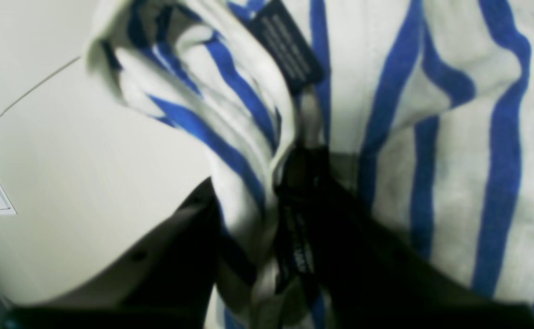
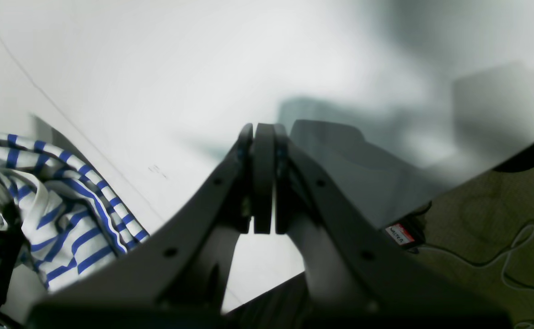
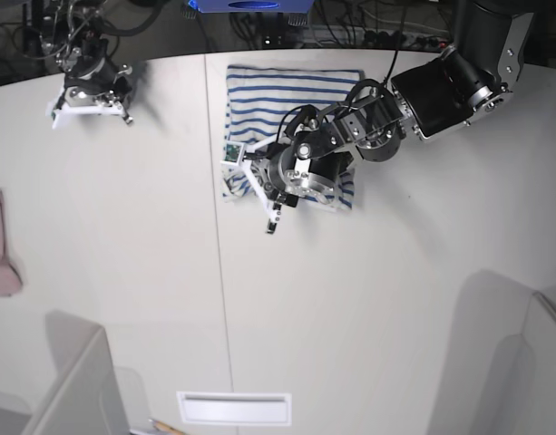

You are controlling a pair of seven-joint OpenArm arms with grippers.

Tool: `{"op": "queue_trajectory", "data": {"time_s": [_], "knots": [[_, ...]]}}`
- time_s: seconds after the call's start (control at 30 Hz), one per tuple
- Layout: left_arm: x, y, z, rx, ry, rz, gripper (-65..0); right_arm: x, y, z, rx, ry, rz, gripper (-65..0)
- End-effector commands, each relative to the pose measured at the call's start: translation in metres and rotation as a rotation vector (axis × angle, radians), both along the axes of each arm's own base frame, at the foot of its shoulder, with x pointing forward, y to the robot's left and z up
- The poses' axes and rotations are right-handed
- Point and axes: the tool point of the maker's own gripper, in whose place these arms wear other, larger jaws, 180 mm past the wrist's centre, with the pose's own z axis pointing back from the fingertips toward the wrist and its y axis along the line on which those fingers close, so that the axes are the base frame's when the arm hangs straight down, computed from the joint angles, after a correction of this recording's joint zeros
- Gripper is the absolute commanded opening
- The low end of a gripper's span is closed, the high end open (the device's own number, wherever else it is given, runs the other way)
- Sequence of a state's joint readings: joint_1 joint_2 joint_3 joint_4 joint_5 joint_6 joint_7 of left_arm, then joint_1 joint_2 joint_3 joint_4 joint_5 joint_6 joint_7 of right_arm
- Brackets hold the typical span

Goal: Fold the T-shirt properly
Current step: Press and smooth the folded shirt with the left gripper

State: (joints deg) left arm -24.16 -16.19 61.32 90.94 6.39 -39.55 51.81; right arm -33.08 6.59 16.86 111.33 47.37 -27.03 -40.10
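Both arms have separate jobs: my left gripper [image 1: 294, 183] is opening at a bunched edge of the T-shirt [image 3: 291, 100], which lies partly folded at the table's [image 3: 350, 299] far middle. My right gripper [image 2: 263, 183] is parked aside, jaws together, empty.

A: Any writing you can read?

B: One word. A small red-and-white sticker [image 2: 400, 235] at about four o'clock from the right wrist view's centre seems to say "WALTER"; what it is stuck on I cannot tell.

A: And the dark label tags [image 1: 289, 45] on the T-shirt [image 1: 454, 137]?

B: Pale lines of print on both, too blurred to read.

A: The overhead view?

B: Nothing legible there.
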Motion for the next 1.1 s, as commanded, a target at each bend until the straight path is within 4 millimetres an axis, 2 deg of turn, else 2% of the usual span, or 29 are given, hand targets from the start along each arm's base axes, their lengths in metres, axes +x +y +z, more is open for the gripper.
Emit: {"op": "queue_trajectory", "data": {"time_s": [0.0, 0.13, 0.23, 0.33, 0.4, 0.57, 0.73, 0.83, 0.9, 1.0, 1.07], "knots": [[0.013, -0.005, 0.014, -0.015, -0.041, -0.01, -58.6, 0.005, -0.003, 0.007, -0.016, -0.025, 0.006, -65.0], [0.02, -0.002, 0.015, -0.004, -0.052, -0.004, -40.8, 0.006, -0.003, 0.007, -0.016, -0.026, 0.008, -65.0], [0.028, 0.0, 0.02, -0.001, -0.068, 0.0, -26.0, 0.007, 0.008, 0.005, -0.002, -0.025, 0.037, -65.0], [0.034, -0.001, 0.025, -0.005, -0.082, 0.0, -15.8, 0.012, 0.018, 0.006, 0.008, -0.034, 0.064, -65.0], [0.038, -0.003, 0.031, -0.013, -0.097, -0.002, -12.5, 0.016, 0.022, 0.006, 0.018, -0.038, 0.068, -65.0], [0.055, -0.011, 0.062, -0.065, -0.165, -0.004, -12.3, 0.022, 0.03, 0.007, 0.024, -0.051, 0.095, -65.0], [0.08, -0.01, 0.117, -0.209, -0.26, 0.086, -12.3, 0.027, 0.026, 0.01, 0.015, -0.066, 0.089, -65.0], [0.09, 0.009, 0.144, -0.236, -0.323, 0.184, -12.7, 0.029, 0.021, 0.013, -0.004, -0.071, 0.102, -65.0], [0.088, 0.022, 0.151, -0.263, -0.331, 0.25, -12.7, 0.032, 0.012, 0.017, -0.048, -0.088, 0.119, -65.0], [0.079, 0.037, 0.144, -0.293, -0.306, 0.317, -13.8, 0.034, 0.004, 0.02, -0.103, -0.113, 0.138, -65.0], [0.073, 0.047, 0.143, -0.314, -0.298, 0.36, -22.4, 0.035, -0.001, 0.024, -0.15, -0.133, 0.165, -65.0]]}}
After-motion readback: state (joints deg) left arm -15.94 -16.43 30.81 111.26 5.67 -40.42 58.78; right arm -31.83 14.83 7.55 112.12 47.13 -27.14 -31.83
